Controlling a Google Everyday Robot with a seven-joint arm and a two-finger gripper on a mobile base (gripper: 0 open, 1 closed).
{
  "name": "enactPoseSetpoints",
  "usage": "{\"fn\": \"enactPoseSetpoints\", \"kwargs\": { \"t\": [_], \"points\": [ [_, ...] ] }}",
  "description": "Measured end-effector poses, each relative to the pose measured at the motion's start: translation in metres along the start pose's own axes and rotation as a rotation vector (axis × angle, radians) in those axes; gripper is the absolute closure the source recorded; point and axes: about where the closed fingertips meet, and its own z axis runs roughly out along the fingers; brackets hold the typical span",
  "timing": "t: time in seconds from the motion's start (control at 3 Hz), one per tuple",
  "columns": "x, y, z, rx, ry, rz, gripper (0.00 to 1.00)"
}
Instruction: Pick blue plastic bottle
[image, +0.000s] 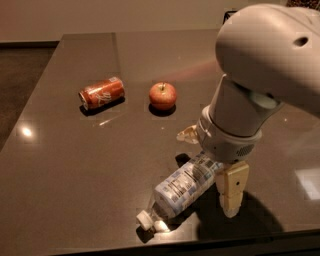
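Note:
The blue plastic bottle lies on its side near the front edge of the dark table, with its white cap pointing front-left. My gripper hangs over the bottle's bottom end. It is open, with one finger behind the bottle and the other finger in front of it to the right. The fingers straddle the bottle without closing on it. The arm's big white housing hides the table's right rear part.
An orange-red soda can lies on its side at the left rear. A red apple stands right of it. The table's front edge runs just below the bottle cap. A corner of a dark wire basket shows at the top right.

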Motion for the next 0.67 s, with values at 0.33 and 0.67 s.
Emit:
{"fn": "enactPoseSetpoints", "kwargs": {
  "t": [0.33, 0.67],
  "points": [
    [-0.0047, 0.0023, 0.0078, -0.021, 0.024, -0.036, 0.18],
    [-0.0078, 0.0022, 0.0085, -0.033, 0.031, -0.054, 0.41]
  ]
}}
